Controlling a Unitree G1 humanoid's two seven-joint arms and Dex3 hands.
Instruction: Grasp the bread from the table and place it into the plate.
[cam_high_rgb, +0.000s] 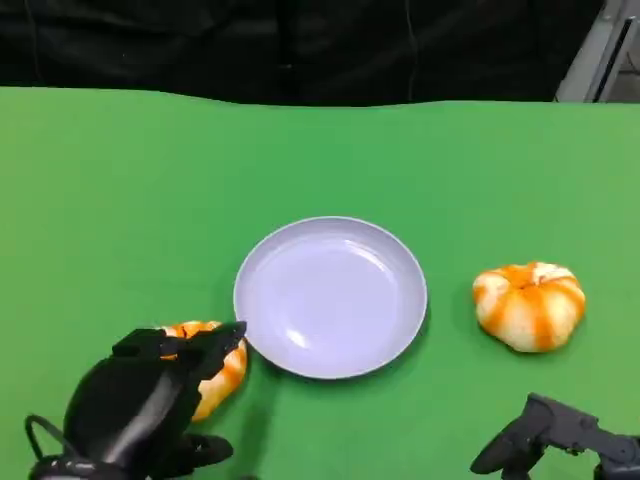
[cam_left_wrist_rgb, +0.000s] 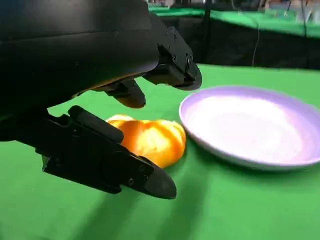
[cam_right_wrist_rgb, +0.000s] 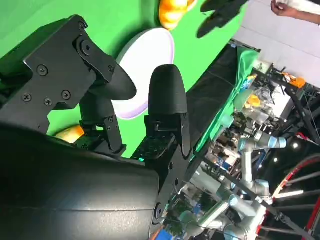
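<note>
A round orange-and-white bread lies on the green table just left of the lilac plate. My left hand hovers over this bread with fingers spread. In the left wrist view the left hand straddles the bread, fingers above and thumb below, without plainly touching it; the plate lies just beyond. A second bread sits to the right of the plate. My right hand hovers near the front edge, fingers apart and holding nothing. The right wrist view shows the right hand and the plate.
The green cloth covers the table up to a black backdrop at the far edge. In the right wrist view, a person's hand and lab equipment with another robot arm lie beyond the table.
</note>
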